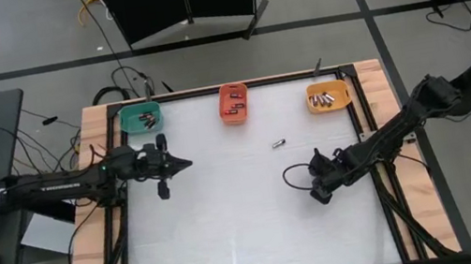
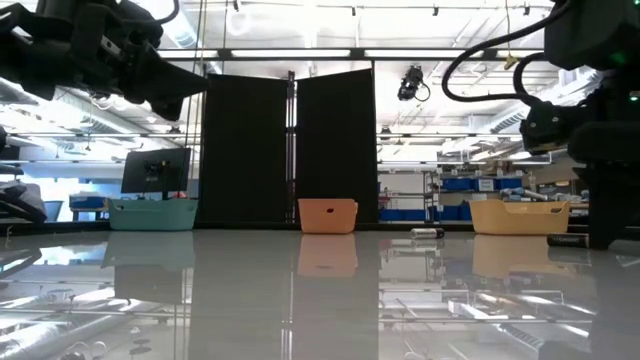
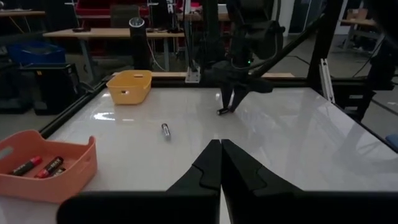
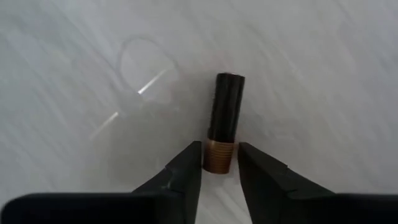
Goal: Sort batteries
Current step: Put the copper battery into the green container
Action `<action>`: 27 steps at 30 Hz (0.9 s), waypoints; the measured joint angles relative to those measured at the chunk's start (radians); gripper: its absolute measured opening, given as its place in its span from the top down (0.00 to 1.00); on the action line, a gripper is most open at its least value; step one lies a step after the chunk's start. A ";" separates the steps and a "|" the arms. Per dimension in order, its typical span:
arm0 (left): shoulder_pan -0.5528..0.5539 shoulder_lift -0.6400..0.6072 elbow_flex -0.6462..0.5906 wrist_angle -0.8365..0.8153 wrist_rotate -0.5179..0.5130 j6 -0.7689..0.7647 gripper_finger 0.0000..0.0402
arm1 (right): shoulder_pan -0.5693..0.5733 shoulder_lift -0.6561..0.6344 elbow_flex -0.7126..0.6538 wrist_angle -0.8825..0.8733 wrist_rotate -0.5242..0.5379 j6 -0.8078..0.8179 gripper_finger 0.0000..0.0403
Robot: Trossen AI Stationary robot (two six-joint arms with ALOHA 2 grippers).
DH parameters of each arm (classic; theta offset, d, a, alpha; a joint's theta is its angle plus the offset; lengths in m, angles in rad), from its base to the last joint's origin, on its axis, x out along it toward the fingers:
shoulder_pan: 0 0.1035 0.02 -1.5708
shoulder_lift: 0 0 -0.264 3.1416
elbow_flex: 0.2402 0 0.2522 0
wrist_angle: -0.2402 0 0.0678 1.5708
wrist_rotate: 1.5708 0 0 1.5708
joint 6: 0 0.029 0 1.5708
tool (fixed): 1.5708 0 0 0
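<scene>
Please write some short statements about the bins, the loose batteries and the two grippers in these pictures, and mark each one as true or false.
1. Three bins stand along the far edge: green bin, orange bin, yellow bin. True.
2. The orange bin is empty. False: batteries lie in it.
3. The right gripper has its fingers on either side of a battery's copper end. True.
4. The left gripper holds a battery. False: its fingers are shut on nothing.
5. One loose battery lies on the table in front of the bins. True.
</scene>
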 joint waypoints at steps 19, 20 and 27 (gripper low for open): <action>0.000 0.230 0.000 0.220 0.005 -0.030 0.97 | -0.010 -0.080 -0.074 0.241 0.123 -0.209 0.85; 0.000 0.251 0.000 0.249 0.005 -0.031 0.97 | -0.017 -0.077 -0.105 0.336 0.127 -0.231 0.85; 0.000 0.452 0.000 0.505 0.007 -0.083 0.97 | -0.071 -0.054 -0.312 0.953 0.191 -0.388 0.85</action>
